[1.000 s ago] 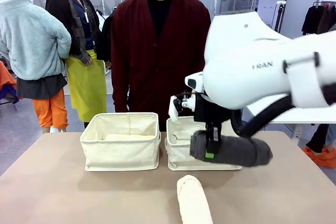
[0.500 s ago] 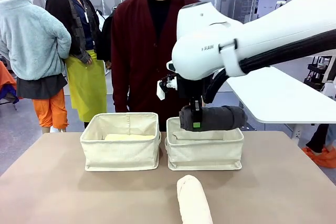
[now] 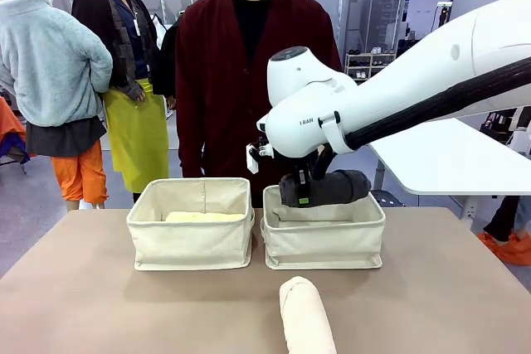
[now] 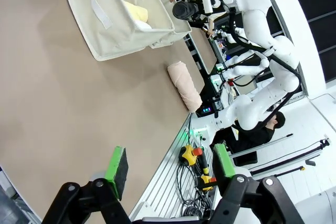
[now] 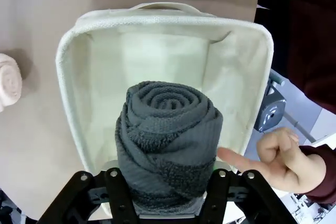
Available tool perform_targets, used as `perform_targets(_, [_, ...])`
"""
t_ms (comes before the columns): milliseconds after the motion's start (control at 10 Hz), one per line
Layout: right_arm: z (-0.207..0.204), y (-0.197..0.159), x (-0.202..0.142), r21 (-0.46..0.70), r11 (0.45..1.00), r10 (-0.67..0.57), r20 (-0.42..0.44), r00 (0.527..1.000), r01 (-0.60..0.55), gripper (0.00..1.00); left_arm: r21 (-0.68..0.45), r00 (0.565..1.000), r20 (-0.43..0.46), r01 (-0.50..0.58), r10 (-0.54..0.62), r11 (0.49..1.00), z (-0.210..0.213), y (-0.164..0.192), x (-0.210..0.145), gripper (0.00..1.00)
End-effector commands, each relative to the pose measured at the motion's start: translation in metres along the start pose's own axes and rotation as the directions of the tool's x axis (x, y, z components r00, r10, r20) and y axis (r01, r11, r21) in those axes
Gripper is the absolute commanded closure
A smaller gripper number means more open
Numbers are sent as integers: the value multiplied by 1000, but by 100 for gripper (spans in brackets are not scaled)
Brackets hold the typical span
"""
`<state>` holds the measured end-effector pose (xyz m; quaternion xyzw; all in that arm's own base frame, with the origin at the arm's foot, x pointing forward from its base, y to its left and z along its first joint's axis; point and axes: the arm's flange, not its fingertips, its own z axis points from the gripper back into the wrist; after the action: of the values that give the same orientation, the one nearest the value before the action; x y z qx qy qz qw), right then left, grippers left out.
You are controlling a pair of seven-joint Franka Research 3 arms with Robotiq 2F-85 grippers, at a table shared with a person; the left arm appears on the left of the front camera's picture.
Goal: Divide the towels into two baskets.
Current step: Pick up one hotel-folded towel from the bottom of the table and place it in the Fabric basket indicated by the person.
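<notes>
Right end effector (image 3: 304,194), clamped on the dark grey towel (image 3: 340,186), hovers over the right basket (image 3: 323,242) at its 6 o'clock; lower it level inside the walls before releasing.

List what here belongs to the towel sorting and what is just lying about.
Job: grey towel in the right gripper, right basket beneath it, left basket holding a yellow towel, pink towel on the table.
Lying about: stop-button box and cables beside the table, white side table behind.
</notes>
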<state>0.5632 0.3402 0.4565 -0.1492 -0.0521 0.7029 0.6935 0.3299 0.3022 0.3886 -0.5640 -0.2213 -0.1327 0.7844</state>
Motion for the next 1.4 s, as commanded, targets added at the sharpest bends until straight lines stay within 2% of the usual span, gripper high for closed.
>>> perform_targets(0, [2, 1, 1, -25, 999, -29, -27, 999, 28, 6, 2, 1000, -5, -20, 20, 1000, 2, -7, -1, 18])
perform_targets(200, [1, 6, 2, -12, 999, -52, -49, 997, 51, 0, 2, 1000, -5, -20, 20, 1000, 2, -7, -1, 18])
perform_targets(500, [2, 19, -3, -10, 998, -69, -22, 997, 69, 0, 2, 1000, -5, -20, 20, 1000, 2, -7, -1, 18])
perform_targets(600, [0, 29, -15, -15, 994, -107, -2, 994, 106, 0, 2, 1000, -5, -20, 20, 1000, 2, -7, -1, 18])
perform_targets(700, [1, 5, 3, -5, 999, -37, -21, 999, 37, 0, 2, 1000, -5, -20, 20, 1000, 2, -7, -1, 18])
perform_targets(1300, [1, 5, 3, -5, 999, -37, -21, 999, 37, 0, 2, 1000, -5, -20, 20, 1000, 2, -7, -1, 18])
